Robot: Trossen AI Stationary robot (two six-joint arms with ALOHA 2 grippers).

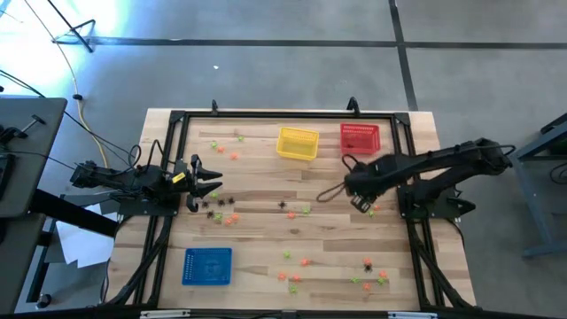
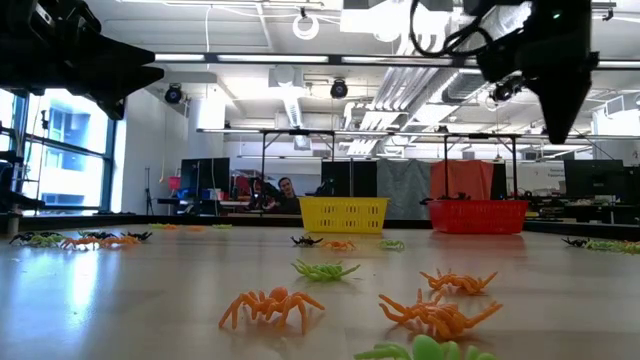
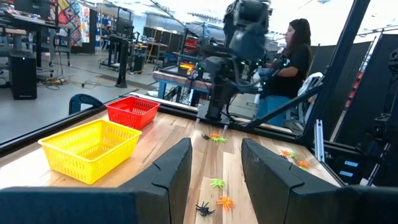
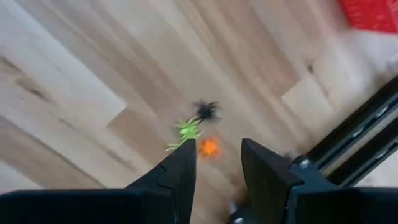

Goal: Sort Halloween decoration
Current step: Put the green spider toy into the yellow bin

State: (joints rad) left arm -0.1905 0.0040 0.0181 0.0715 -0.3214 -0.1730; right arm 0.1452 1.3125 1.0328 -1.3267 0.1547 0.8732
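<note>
While possibly empty, yellow basket [image 1: 298,143] beside red basket [image 1: 360,137], blue basket [image 1: 207,267] apart.

I count three baskets from above: one yellow [image 1: 298,143] at upper centre, one red [image 1: 360,138] just right of it, one blue [image 1: 207,267] at lower left. Two arms. The spider trinkets [image 1: 292,275], orange, green and black, are scattered too small to count, roughly two dozen.

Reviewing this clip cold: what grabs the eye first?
Tiny plastic spiders, orange, green and black, lie scattered across the wooden table. A yellow basket and a red basket sit at the far edge, a blue basket near the front left corner. The right gripper hovers open above three spiders.
</note>
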